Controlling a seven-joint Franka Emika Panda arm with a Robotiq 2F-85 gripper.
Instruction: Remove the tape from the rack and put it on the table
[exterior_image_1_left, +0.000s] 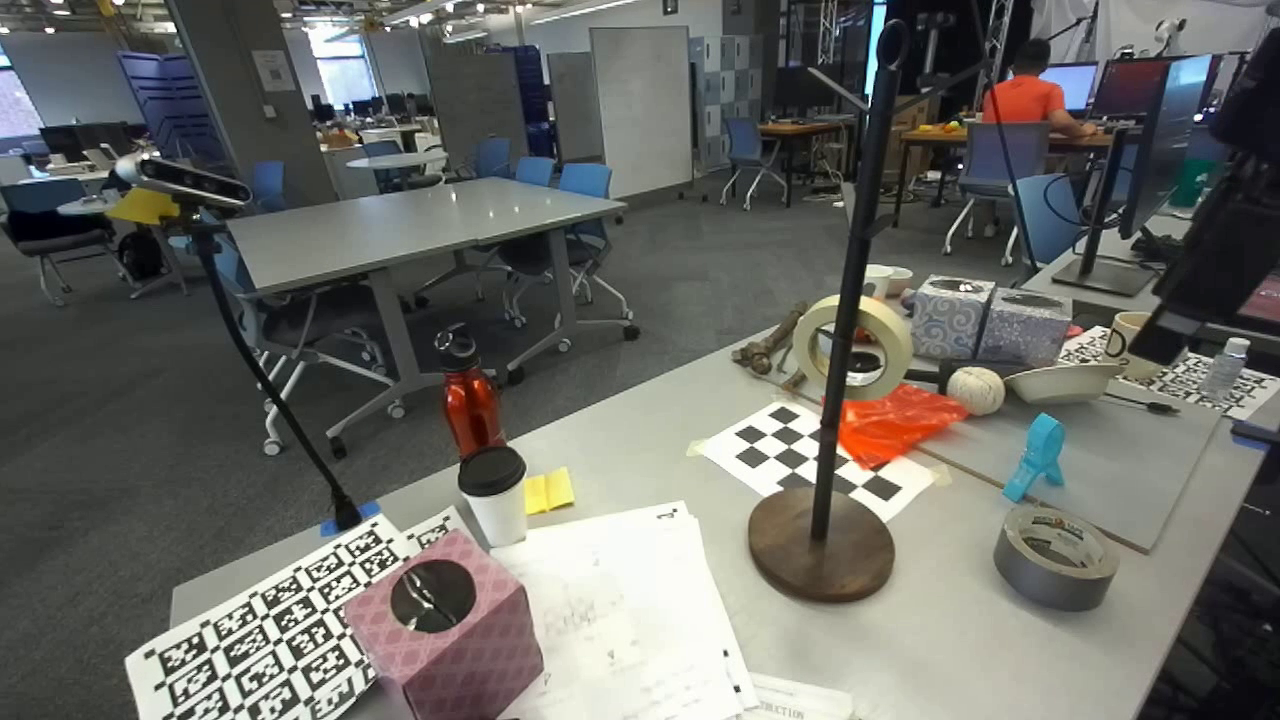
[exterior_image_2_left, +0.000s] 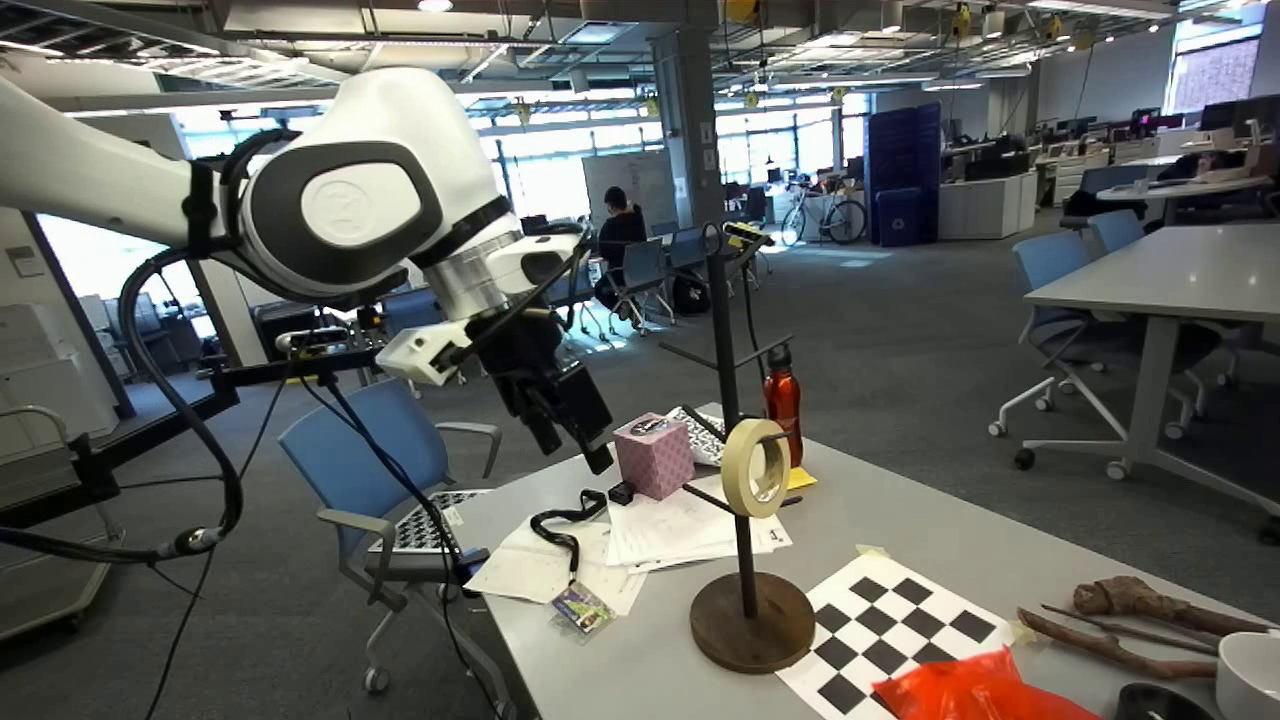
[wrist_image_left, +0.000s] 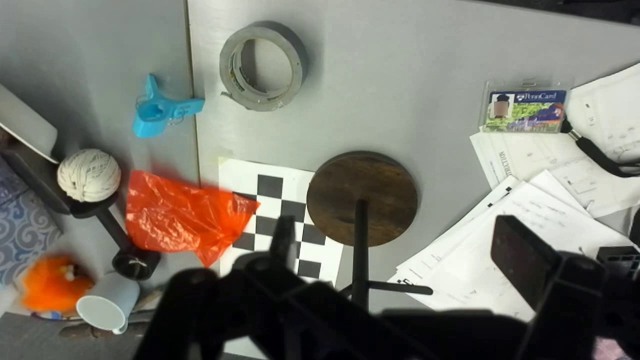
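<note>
Table (exterior_image_1_left: 930, 655): pale grey, across the bottom of the frame in an exterior view. On it: rack (exterior_image_1_left: 858, 262) upright right of centre, partly over a corner of the checkered sheet (exterior_image_1_left: 785, 450); grey tape roll (exterior_image_1_left: 1060, 585) lower right; grey board (exterior_image_1_left: 1125, 475) middle right; loose papers (exterior_image_1_left: 620, 600) bottom centre; marker sheet (exterior_image_1_left: 275, 625) lower left; yellow notes (exterior_image_1_left: 549, 491) left of centre. Wrist view: ID badge (wrist_image_left: 537, 112) upper right.

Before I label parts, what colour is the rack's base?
The base is dark brown, clearest in the wrist view.

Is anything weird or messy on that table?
A bit: crumpled red plastic lies over part of the checkered sheet, hiding some of its pattern. Also, knobbly sticks near the edge of the table seem odd indoors. I see nothing spilled.
</note>
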